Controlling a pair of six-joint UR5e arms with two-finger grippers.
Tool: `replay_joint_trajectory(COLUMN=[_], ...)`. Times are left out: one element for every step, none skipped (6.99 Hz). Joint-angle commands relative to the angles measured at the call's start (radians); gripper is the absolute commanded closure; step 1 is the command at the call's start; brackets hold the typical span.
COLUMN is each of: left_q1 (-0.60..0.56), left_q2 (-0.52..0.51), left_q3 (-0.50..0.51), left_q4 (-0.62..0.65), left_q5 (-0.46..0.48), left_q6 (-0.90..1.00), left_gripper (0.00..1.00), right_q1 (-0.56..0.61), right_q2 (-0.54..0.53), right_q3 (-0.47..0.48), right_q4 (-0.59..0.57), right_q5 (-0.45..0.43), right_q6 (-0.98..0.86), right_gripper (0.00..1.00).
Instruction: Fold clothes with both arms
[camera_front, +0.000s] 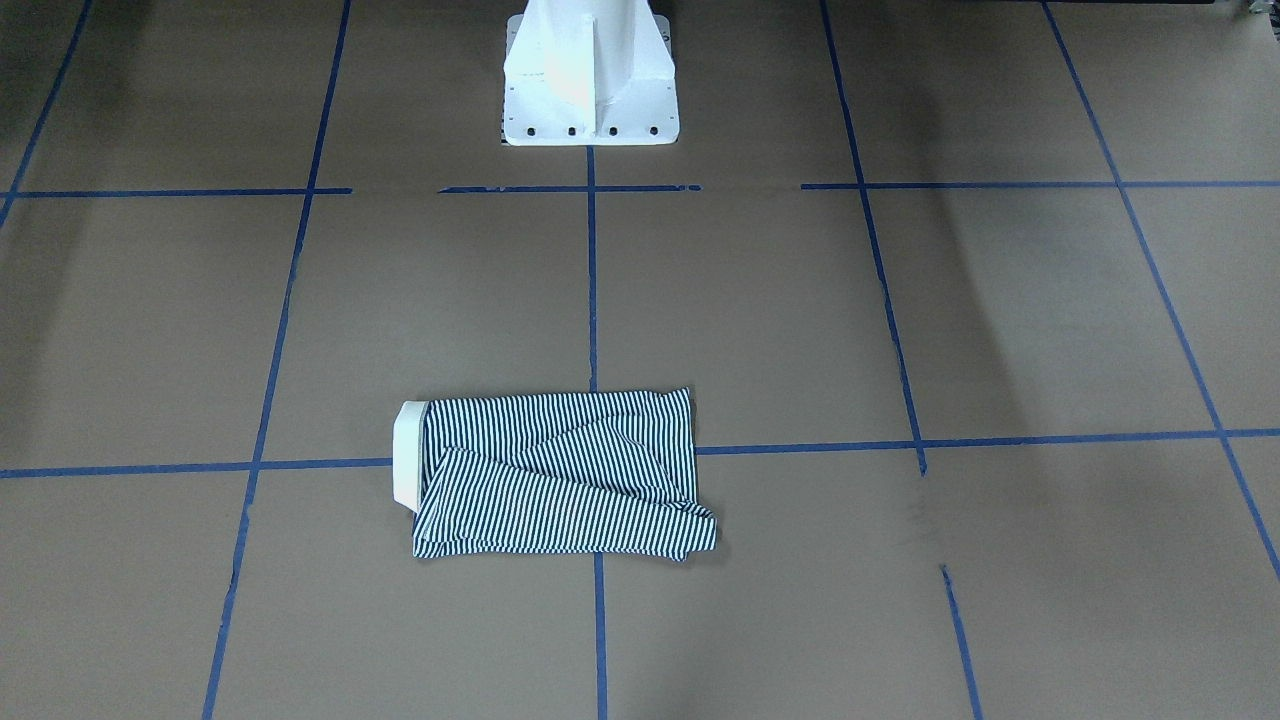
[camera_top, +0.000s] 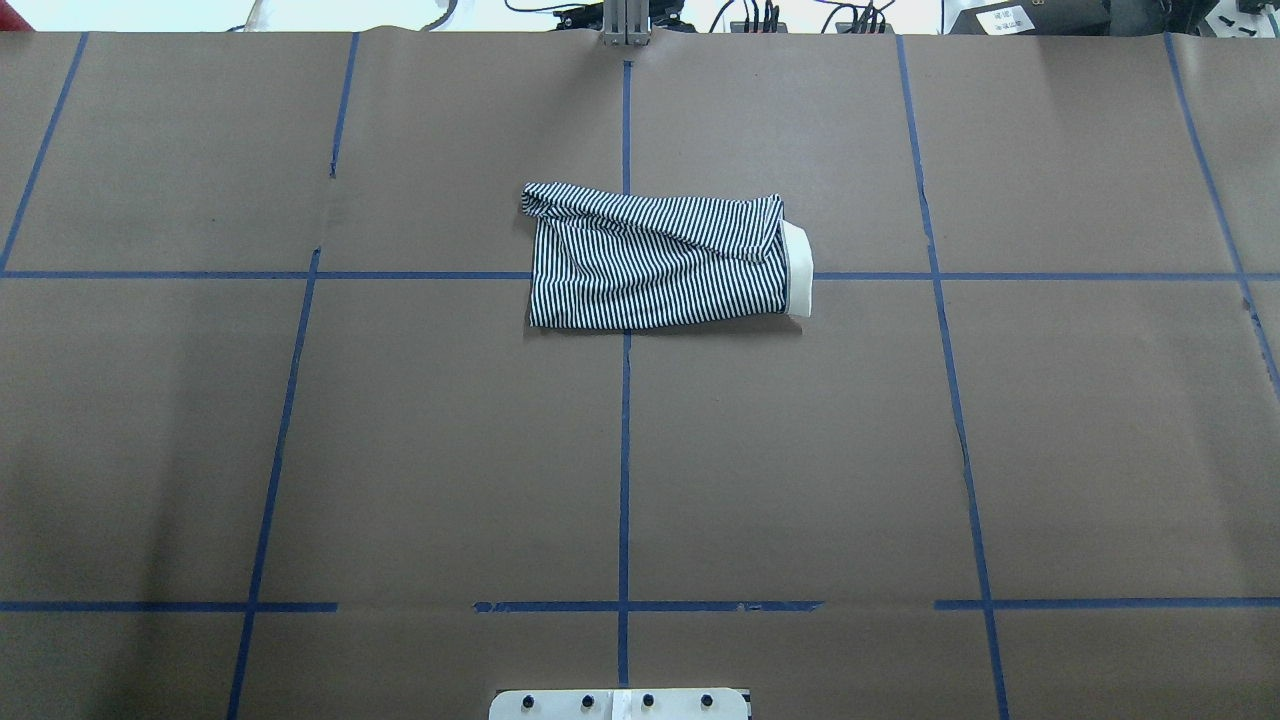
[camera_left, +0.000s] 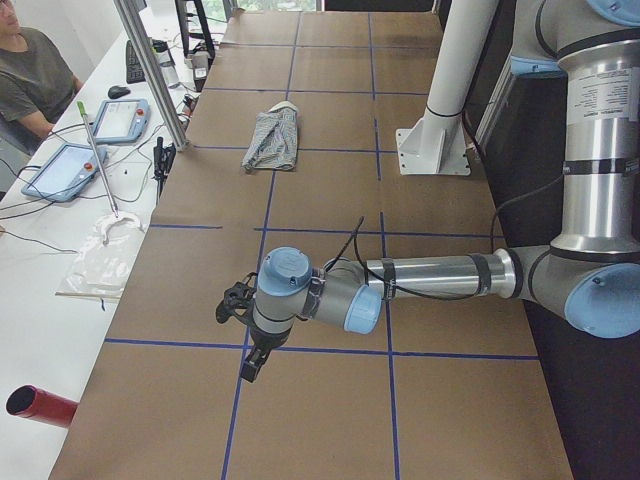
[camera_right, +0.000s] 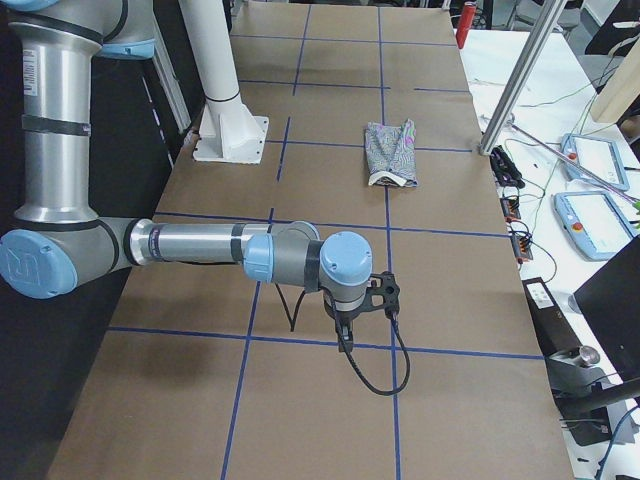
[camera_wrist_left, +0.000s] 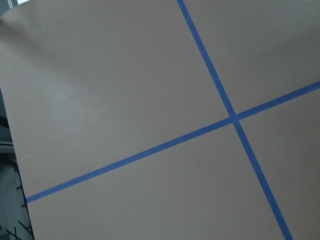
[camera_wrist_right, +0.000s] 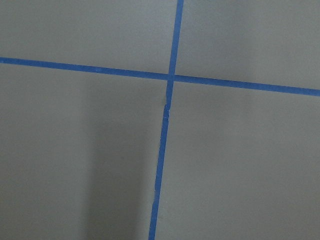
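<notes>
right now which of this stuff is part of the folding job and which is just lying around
Part of the job: striped shirt, left arm, right arm.
Just lying about: white post, control tablets, red tube, plastic bag.

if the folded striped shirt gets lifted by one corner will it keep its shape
Probably not: the striped shirt looks thin and floppy, with soft creases and loose layers, so the folds would likely fall open. Lying so flat, it seems light. The cream collar looks stiffer and may keep flat.
</notes>
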Motion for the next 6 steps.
replay_joint_trajectory(left_q1=[0.004,0.002,0.002,0.002,0.004,0.004], left_q2=[0.003,0.003,0.003,0.003,0.003,0.003], left_q3=[-0.121,-0.119,-0.114,-0.109,-0.109,-0.108], left_q4=[0.259,0.295,0.297,0.292,0.289,0.288], left_q5=[-0.013,-0.088,-0.111,-0.112,-0.112,-0.104], left_q6=[-0.032,-0.032,-0.032,-0.032,-0.032,-0.031], left_gripper=[0.00,0.00,0.00,0.00,0.00,0.00], right_q1=[0.000,0.000,0.000,0.000,0.000,0.000], right_q2=[-0.001,-0.001,-0.001,-0.001,-0.001,-0.002], right_q3=[0.000,0.002,0.002,0.003,0.002,-0.004], right_q4=[0.001,0.001,0.001,-0.001,-0.004,-0.007], right_q5=[0.002,0.002,0.002,0.001,-0.004,-0.007], right_q6=[0.003,0.003,0.003,0.003,0.001,0.001], right_gripper=[0.00,0.00,0.00,0.00,0.00,0.00])
